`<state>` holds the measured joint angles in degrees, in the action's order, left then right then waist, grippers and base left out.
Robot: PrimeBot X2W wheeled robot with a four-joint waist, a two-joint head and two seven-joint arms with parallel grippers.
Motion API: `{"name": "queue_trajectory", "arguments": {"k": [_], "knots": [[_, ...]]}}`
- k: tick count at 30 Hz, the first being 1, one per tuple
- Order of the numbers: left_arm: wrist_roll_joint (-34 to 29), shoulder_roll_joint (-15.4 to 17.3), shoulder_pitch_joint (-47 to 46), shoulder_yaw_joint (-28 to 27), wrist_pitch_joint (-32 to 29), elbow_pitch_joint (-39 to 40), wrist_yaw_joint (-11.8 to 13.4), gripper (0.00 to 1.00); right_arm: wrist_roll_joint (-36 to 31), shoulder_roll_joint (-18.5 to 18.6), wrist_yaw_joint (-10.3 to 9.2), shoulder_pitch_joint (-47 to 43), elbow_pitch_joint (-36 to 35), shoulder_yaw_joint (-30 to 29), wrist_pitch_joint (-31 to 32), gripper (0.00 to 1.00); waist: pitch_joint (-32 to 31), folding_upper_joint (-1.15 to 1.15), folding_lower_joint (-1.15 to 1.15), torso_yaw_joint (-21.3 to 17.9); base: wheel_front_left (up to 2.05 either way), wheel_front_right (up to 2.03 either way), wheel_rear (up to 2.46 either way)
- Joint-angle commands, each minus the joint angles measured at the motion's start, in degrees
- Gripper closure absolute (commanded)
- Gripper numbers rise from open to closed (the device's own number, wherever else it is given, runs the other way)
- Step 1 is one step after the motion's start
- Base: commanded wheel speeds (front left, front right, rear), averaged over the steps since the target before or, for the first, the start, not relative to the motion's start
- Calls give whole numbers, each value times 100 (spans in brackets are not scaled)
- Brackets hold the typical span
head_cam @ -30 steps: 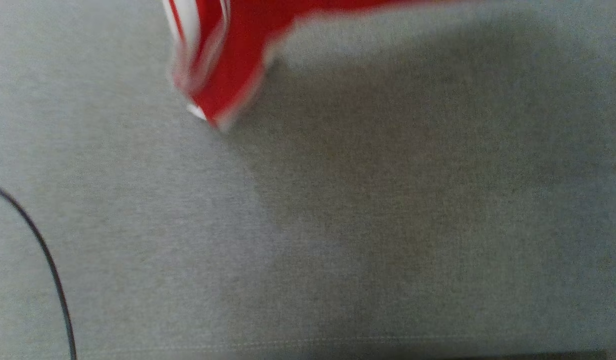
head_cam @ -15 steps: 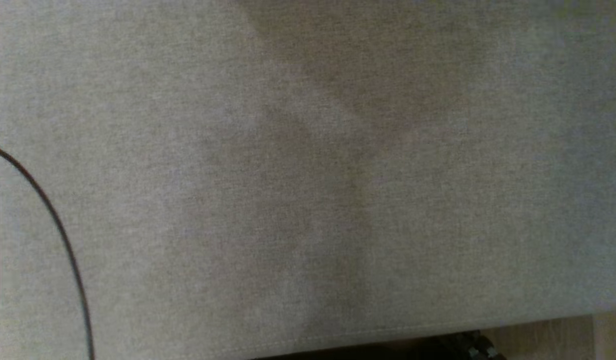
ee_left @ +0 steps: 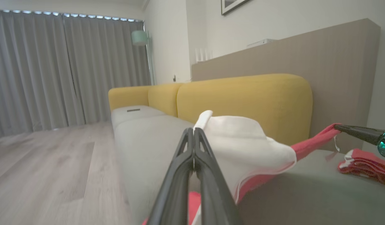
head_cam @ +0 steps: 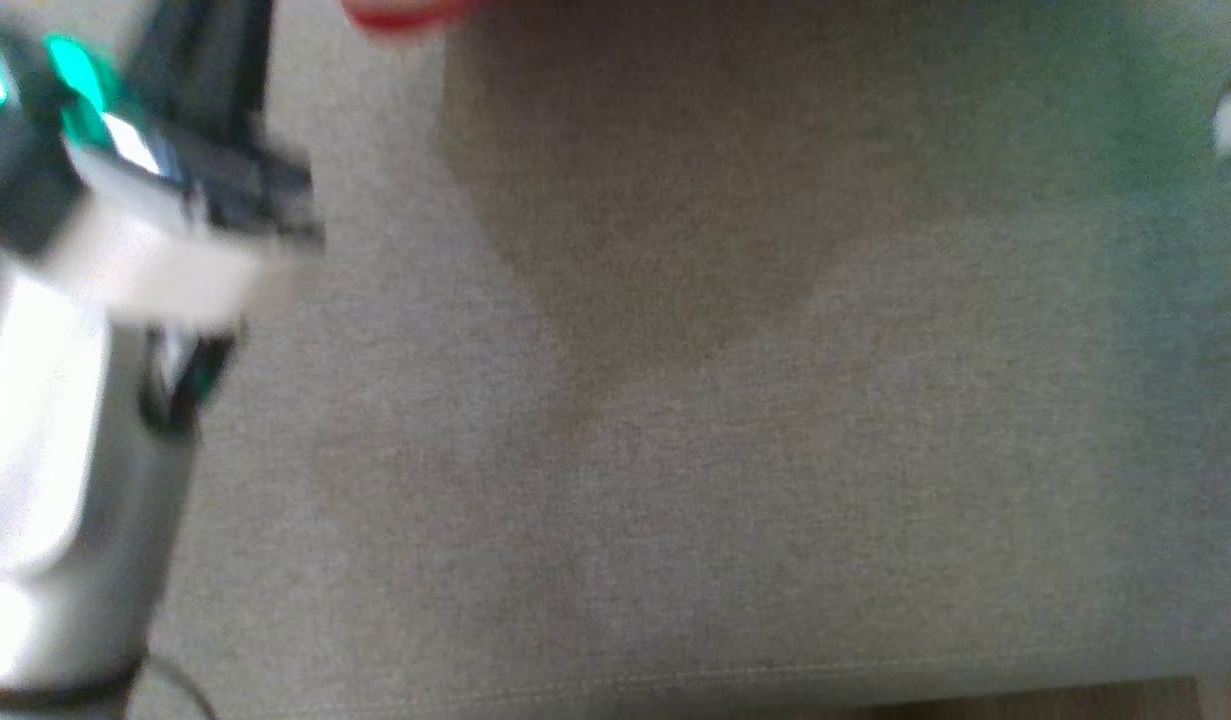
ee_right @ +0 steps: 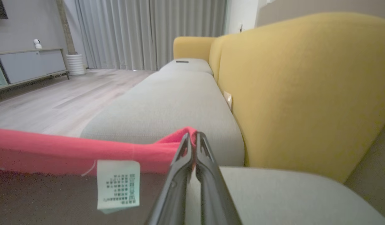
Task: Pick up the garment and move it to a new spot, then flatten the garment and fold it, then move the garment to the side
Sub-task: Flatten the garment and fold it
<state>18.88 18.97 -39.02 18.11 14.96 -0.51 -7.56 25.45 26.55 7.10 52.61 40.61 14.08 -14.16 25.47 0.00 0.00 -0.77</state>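
Above the grey fabric sofa seat [ee_right: 167, 106], the red-and-white cloth garment [ee_left: 242, 147] spans, apparently taut, from the left gripper [ee_left: 194, 132] to the right gripper [ee_right: 192, 137]; both finger pairs are clamped on its edges.

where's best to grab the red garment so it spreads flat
The garment by its edge, two spaced points, jaws edge-on from outside: left gripper pinches the white panel, right gripper the red hem by the care label, cloth taut between.
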Motion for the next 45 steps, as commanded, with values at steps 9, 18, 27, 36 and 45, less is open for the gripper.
{"name": "queue_trajectory", "arguments": {"k": [9, 18, 27, 36, 45], "knots": [[-243, 63, 2027, -319, 4, 653, 8, 100, -92, -124, 39, -2243, -1299, -826, 353, 100, -901, 0, 0, 36, 0, 0, 0], [-530, -395, 3330, -554, 4, 961, 8, 100, -782, -699, 39, -4134, -2937, -1873, 969, 100, -1106, 0, 0, 96, 0, 0, 0], [-566, -477, 3318, -413, 4, 938, 8, 100, -1179, -1296, 39, -4724, -3891, -2539, 1843, 100, -946, 0, 0, 206, 0, 0, 0], [-442, -447, 2051, -33, 4, 233, 8, 100, -1417, -1388, 39, -3849, -3133, -2682, 2038, 100, -526, 0, 0, 278, 0, 0, 0], [-383, -513, 1157, 222, 4, -321, 8, 100, -1633, -1349, 39, -3048, -2575, -2493, 1976, 100, -176, 0, 0, 317, 0, 0, 0]]}}
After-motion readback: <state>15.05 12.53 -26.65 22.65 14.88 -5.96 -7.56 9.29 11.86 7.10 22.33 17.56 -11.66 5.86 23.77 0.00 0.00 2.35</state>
